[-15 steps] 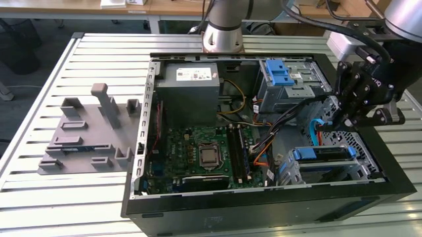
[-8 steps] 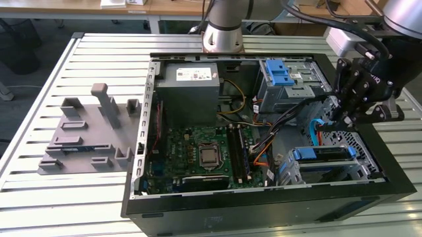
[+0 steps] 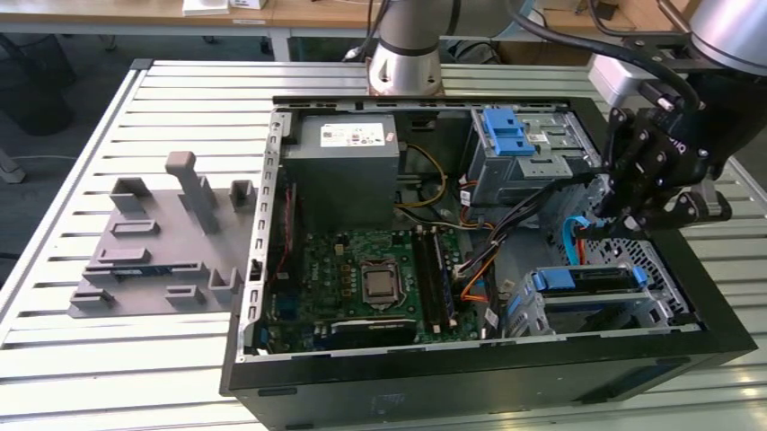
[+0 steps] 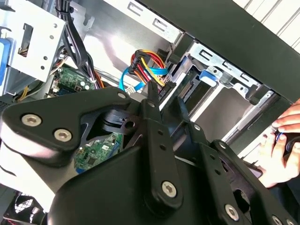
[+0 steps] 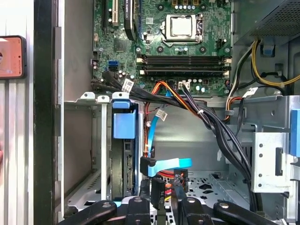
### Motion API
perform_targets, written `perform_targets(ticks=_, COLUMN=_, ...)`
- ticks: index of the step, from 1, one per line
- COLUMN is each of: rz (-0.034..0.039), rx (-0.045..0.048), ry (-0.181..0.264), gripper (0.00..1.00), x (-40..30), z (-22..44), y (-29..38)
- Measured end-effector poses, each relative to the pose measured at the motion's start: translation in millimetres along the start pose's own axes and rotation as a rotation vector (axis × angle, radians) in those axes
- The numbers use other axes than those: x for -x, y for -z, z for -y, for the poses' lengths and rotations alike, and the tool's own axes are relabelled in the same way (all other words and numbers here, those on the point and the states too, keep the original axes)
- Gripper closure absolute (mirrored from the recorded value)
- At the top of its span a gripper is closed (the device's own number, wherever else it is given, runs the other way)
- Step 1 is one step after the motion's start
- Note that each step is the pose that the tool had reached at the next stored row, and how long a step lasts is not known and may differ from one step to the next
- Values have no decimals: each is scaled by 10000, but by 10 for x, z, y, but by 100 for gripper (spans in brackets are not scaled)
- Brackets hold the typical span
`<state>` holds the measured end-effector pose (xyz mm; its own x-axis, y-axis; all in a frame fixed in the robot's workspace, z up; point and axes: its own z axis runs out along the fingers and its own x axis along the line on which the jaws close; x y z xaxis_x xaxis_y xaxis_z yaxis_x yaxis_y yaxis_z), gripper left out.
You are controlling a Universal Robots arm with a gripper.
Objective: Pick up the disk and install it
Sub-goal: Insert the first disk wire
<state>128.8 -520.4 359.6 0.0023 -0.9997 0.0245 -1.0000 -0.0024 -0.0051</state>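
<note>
In the exterior view the black pincer [image 3: 623, 224] hangs inside the open black computer case [image 3: 480, 377] on the slatted metal surface [image 3: 144, 359]. It is just beside the drive cage, where the silver disk [image 3: 587, 280] sits in its bright blue plastic carrier. In the second wrist view its fingers [image 4: 153, 117] stand apart. In the first wrist view the disk [image 5: 124, 126] stands edge-on in the cage, near a blue flat cable [image 5: 168, 164].
</note>
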Motion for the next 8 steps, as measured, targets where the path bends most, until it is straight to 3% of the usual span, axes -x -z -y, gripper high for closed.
perform_targets(ticks=3, rz=1, rx=0, ry=0, gripper=68, x=15, z=0, y=-16)
perform_targets(ticks=8, rz=-67, rx=-12, ry=0, gripper=68, x=19, z=0, y=-47)
